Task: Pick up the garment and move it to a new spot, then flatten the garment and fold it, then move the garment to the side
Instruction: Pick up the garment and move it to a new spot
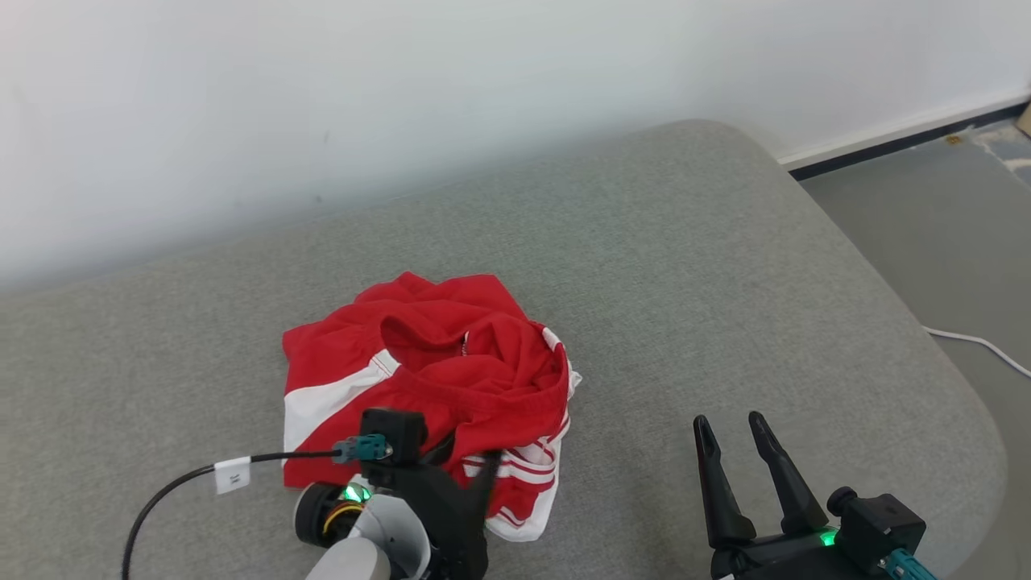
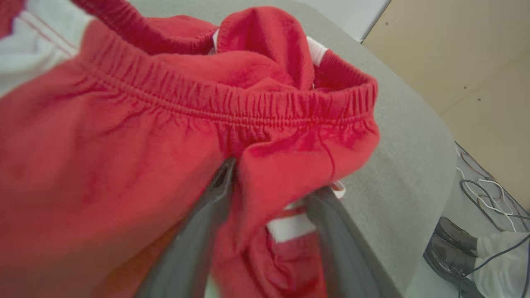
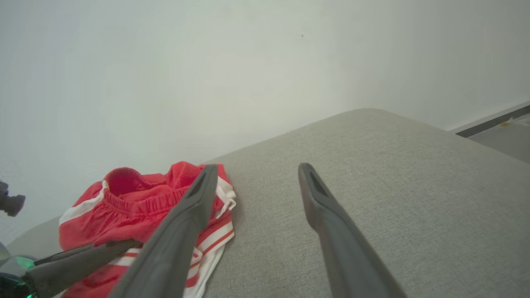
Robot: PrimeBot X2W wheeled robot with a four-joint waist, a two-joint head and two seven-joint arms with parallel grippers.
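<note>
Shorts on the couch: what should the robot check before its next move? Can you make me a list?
1. Shorts lying flat: not ok, they are crumpled in a heap.
2. Left fingers clear of the cloth: not ok, a red fold sits between them.
3. Right fingers open and empty: ok.
4. Waistband easy to find: ok, the stretchy edge faces up.
5. Room on the couch to spread them out: ok, there is bare cushion to the right.
</note>
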